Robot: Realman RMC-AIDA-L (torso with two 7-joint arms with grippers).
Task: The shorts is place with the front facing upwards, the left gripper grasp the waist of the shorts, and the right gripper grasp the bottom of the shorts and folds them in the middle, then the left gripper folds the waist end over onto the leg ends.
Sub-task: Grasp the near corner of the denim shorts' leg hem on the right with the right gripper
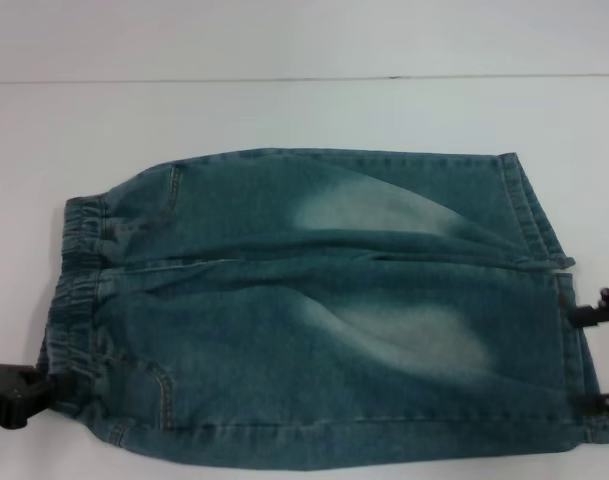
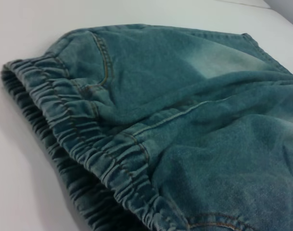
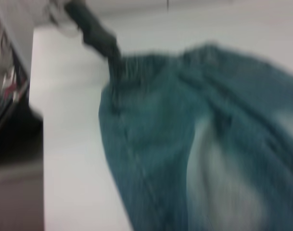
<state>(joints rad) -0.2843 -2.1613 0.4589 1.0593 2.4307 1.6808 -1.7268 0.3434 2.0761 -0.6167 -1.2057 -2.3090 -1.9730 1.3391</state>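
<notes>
One pair of shorts is lying on the table; two end effectors are flanking it: left end effector gripping the waist, right end effector spread wide at the leg ends.

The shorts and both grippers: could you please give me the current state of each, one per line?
shorts: spread flat on the white table, not yet folded.
waist: gathered, lying on the robot's left.
leg ends: lying on the robot's right.
left gripper: at the waist's near corner.
right gripper: at the near leg hem, fingers spread along its edge.
</notes>
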